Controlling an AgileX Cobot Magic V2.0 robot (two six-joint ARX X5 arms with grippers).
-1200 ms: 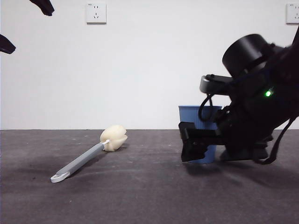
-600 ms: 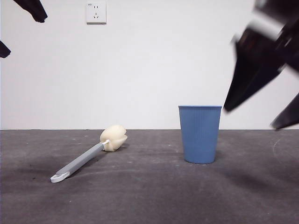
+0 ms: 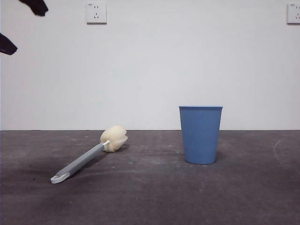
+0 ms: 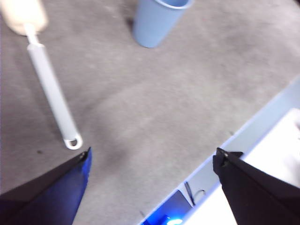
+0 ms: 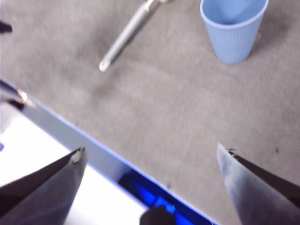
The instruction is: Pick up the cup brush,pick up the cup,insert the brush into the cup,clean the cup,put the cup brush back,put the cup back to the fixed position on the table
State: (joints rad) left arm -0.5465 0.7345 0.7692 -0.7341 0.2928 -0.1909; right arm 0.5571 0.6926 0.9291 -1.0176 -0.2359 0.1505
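Observation:
The cup brush (image 3: pixel 82 161) lies on the table (image 3: pixel 150 197) at the left, its cream sponge head (image 3: pixel 114 138) toward the wall and its white loop toward the camera. The blue ribbed cup (image 3: pixel 200 135) stands upright to its right, free of any gripper. My left gripper (image 4: pixel 153 154) hangs open high above the brush (image 4: pixel 49 93), its black fingertips (image 3: pixel 33 6) showing at the front view's top left corner. My right gripper (image 5: pixel 151 151) is open and empty, high above the table with the cup (image 5: pixel 234 30) and brush (image 5: pixel 126 37) far below. It is out of the front view.
Two white wall sockets (image 3: pixel 96 12) (image 3: pixel 293 13) sit on the pale wall behind. The table's near edge (image 4: pixel 253 131) shows in both wrist views, with blue-lit equipment (image 5: pixel 154 201) beyond it.
The right arm, down at the cup a second ago, has risen and left the front view. The cup stays upright where it was. The brush has not moved.

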